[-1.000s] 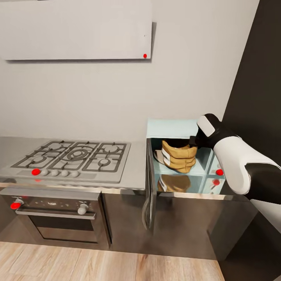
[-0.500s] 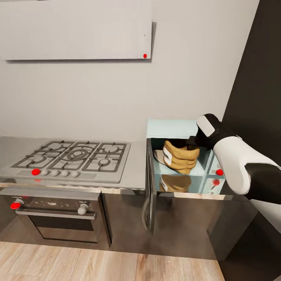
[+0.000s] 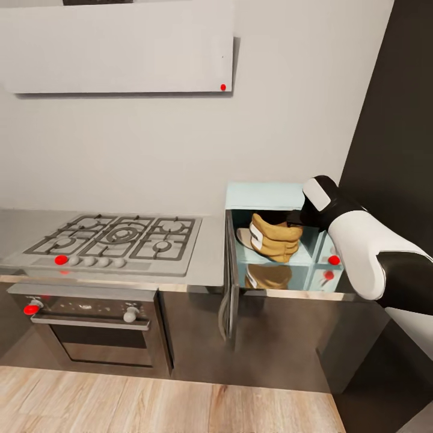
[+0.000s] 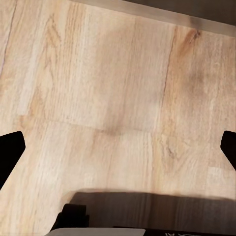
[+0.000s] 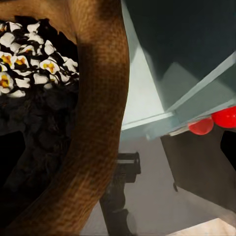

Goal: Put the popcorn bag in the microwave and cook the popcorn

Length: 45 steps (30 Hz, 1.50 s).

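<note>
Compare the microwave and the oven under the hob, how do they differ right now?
The microwave is a pale mint-blue box standing on the countertop; the oven is dark and built in below the gas hob. The microwave's door is swung open with the popcorn bag inside; the oven's door is shut, its silver bar handle across the front. Both carry red markers.

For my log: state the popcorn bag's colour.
Mustard-tan, the popcorn bag shows best in the head view.
</note>
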{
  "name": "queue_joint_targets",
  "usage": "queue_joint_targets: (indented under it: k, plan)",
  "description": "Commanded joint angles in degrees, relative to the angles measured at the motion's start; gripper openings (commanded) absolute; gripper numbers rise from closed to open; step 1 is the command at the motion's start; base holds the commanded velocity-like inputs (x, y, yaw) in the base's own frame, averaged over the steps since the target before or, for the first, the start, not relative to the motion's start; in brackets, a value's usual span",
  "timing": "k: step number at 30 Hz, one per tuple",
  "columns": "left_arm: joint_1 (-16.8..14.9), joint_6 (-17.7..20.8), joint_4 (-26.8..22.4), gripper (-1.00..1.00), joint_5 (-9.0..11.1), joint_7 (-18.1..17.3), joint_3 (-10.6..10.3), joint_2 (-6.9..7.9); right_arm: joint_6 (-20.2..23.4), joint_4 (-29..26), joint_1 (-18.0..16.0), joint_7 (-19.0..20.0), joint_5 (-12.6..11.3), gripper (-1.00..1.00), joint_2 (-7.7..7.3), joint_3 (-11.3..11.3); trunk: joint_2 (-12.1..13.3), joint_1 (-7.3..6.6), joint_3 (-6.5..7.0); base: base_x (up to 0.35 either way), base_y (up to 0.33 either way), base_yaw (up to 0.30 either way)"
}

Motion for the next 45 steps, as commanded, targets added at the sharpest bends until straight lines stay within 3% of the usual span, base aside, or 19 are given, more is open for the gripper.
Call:
queue_joint_targets:
  k: [1,15,21,45]
  plan:
    - [-0.04,-0.18,0.04,1.00,-0.01,-0.02,0.24,-0.04,0.14,-0.07,-0.02,-0.49,-0.56,1.00,-0.01,0.04,-0.03,0.00,-0.06,-0.006,0.000,0.000]
    - [-0.04,-0.19,0.04,1.00,0.21,-0.02,0.24,0.12,0.14,-0.88,-0.27,-0.21,-1.07,1.00,-0.10,-0.64,-0.03,0.00,-0.06,0.000,0.000,0.000]
    - [-0.04,-0.19,0.04,1.00,0.25,-0.02,0.24,0.14,0.14,-0.90,-0.28,2.57,-1.13,1.00,-0.38,-0.72,-0.03,0.00,-0.06,0.000,0.000,0.000]
    - [-0.04,-0.19,0.04,1.00,0.58,-0.02,0.30,0.22,0.14,-1.12,-1.23,4.30,-1.18,1.00,-0.27,-0.85,-0.03,0.00,-0.06,-0.046,0.000,0.000]
